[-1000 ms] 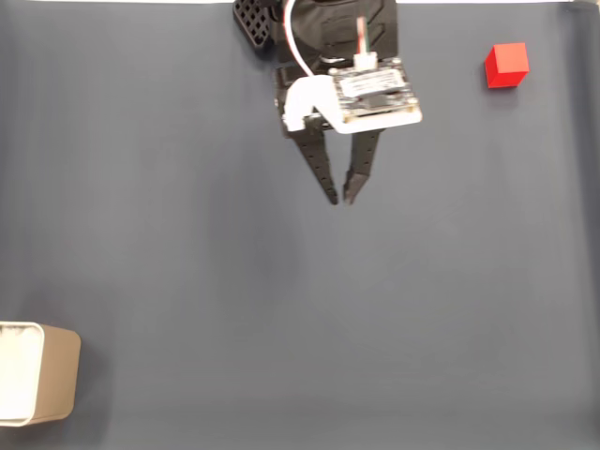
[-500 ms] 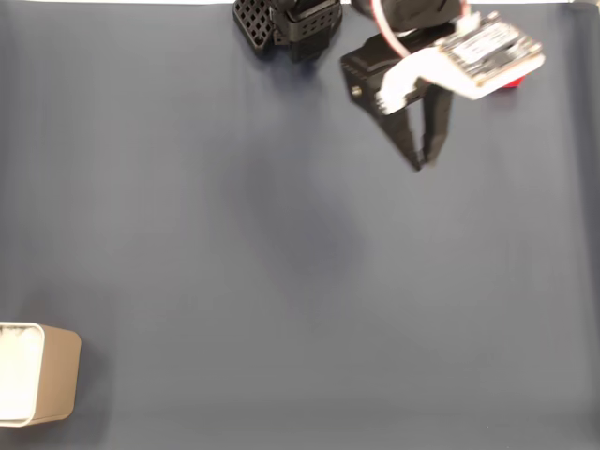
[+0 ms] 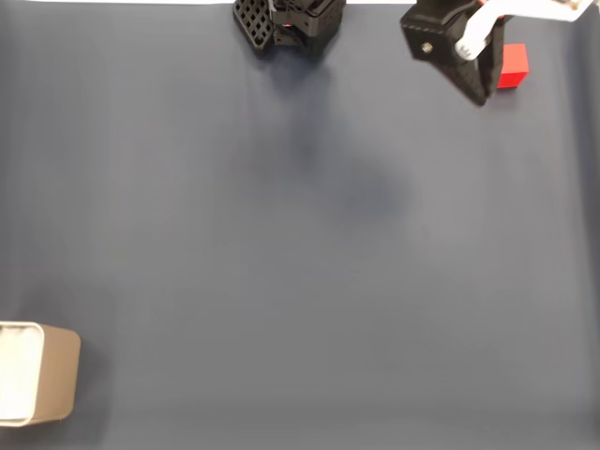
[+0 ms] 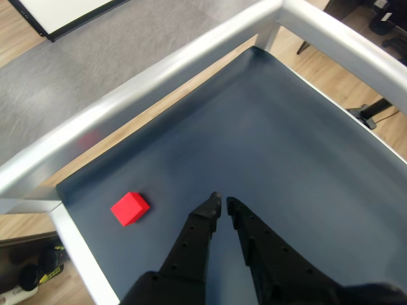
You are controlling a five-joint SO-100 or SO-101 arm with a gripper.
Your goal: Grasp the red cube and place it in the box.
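Hovering near the far corner of the table (image 3: 300, 244), the gripper (image 4: 222, 202) carries nothing, its two dark fingers nearly together with only a thin slit between the tips in the wrist view; the red cube (image 4: 130, 208) lies free on the dark mat at about nine o'clock from those tips in that view, apart from them, and in the fixed view it sits at roughly one o'clock on the table, partly behind the arm; my chief worry is that jaws this narrow cannot straddle the cube, so a descent now would likely press a fingertip onto its top or shove it sideways; the silver frame rail (image 4: 127, 101) runs close behind the cube and along the table's far edge in the wrist view, so a nudged cube could slide against the rail or wedge in the corner, where the fingers would have little room to close around it; the tips also point past the cube, so they would need to swing toward it before lowering; the box (image 3: 37, 373) waits at about eight o'clock in the fixed view, cut by the left border, well apart from the cube, and the open mat between them holds no obstacle I can see; the long carry across could punish a weak corner pinch with a drop.
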